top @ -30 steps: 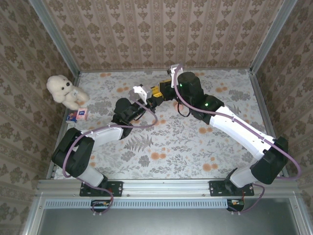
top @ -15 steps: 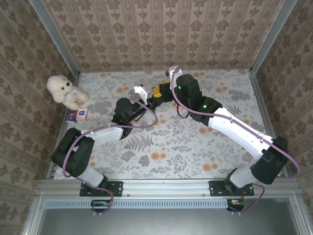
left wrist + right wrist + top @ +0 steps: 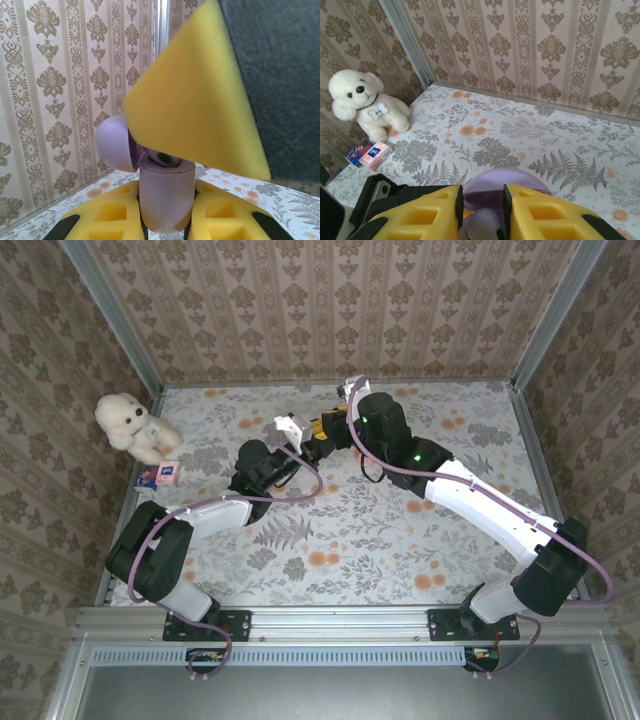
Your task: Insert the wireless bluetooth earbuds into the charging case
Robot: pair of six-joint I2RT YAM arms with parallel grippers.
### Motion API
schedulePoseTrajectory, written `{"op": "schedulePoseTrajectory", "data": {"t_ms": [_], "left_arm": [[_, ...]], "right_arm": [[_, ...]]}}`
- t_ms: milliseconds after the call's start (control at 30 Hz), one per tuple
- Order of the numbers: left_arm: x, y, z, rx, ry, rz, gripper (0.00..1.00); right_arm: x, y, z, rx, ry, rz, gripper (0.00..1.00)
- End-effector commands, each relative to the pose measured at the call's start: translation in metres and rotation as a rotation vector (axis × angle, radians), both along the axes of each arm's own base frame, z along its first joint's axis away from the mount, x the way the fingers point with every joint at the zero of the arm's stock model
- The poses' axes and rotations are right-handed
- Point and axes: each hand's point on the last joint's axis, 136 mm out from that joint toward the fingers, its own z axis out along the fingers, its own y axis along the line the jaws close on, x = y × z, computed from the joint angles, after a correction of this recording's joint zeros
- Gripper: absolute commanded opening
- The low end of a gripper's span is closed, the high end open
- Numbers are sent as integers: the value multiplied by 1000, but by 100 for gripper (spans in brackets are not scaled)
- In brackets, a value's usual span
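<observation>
Case (image 3: 167, 186), smooth rounded lilac plastic, pinched between left gripper's (image 3: 166, 212) yellow pads (image 3: 107, 214)

This is a robot test cell dressed to look like a home, not a lived-in room. Evidence: bare aluminium frame (image 3: 122, 330) posts at the corners; flat wallpaper panels (image 3: 330, 310) fitted between them as walls; a floral cloth (image 3: 350, 530) over the table; two arms, left (image 3: 215, 510) and right (image 3: 480, 505), bolted to a metal rail (image 3: 340, 618) at the near edge; a plush dog (image 3: 128, 425) in the corner as a prop.
</observation>
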Motion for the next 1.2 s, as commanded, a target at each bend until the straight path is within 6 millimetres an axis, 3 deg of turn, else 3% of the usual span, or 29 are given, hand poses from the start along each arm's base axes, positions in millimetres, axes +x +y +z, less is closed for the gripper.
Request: {"op": "schedulePoseTrajectory", "data": {"t_ms": [0,167,367,867,1000,1167], "left_arm": [[-15,0,47,-90,-132,-40,0],[-15,-1,39,-83,-107,-45,0],[-13,0,23,-92,-64,-36,0],[-4,-4,-40,-35,58,-25,0],[-4,-5,-53,-17,84,-29,0],[-4,-6,-65,1,107,-35,0]], "right_arm": [[4,-4,-10,-16,59,-40,32],[10,-8,-10,12,102,-66,33],[11,-10,-25,15,153,-82,33],[6,-11,-94,-15,289,-97,32],[5,-12,-98,-11,303,-93,33],[5,-17,-83,10,285,-90,36]]}}
